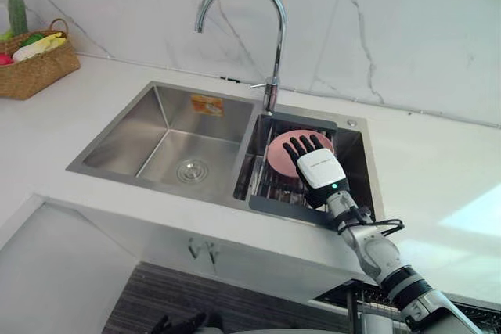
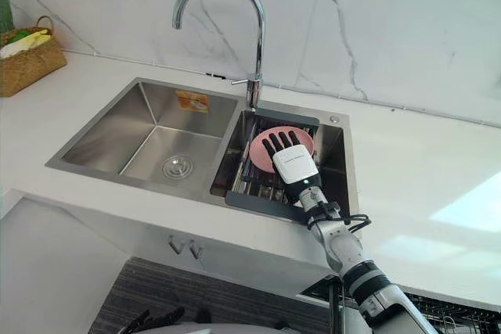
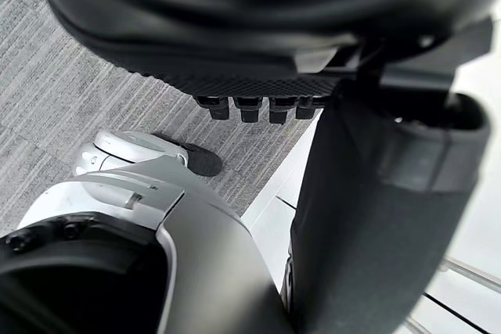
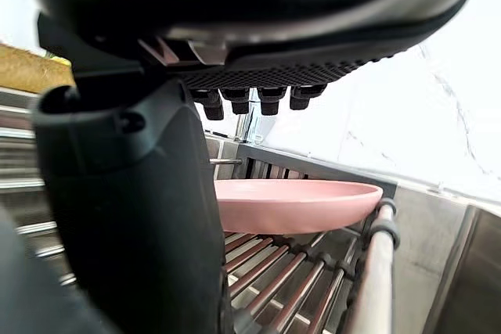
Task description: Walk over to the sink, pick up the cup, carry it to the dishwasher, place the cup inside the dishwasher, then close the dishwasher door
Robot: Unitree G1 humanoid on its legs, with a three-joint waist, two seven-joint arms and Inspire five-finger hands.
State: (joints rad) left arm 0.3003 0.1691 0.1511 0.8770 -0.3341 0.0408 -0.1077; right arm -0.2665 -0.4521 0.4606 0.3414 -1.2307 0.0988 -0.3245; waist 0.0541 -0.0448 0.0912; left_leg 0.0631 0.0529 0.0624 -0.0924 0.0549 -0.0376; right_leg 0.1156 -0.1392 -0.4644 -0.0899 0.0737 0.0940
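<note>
A shallow pink dish (image 1: 280,154) lies on a dark draining rack (image 1: 278,206) in the right basin of a steel double sink (image 1: 133,127). My right hand (image 1: 319,168) hovers flat just above the dish, fingers straight and spread toward the tap, open and holding nothing. In the right wrist view the pink dish (image 4: 297,202) rests on the rack bars (image 4: 286,275) just under my right hand's fingertips (image 4: 250,101). My left hand (image 1: 182,323) hangs low by the floor in front of the cabinet, its fingers (image 3: 250,107) straight and empty.
A tall curved tap (image 1: 270,44) rises behind the divider between the basins. The left basin (image 1: 168,150) has a round drain. A woven basket (image 1: 35,64) of vegetables stands on the white counter at far left. A wire rack (image 2: 458,314) shows below the counter at lower right.
</note>
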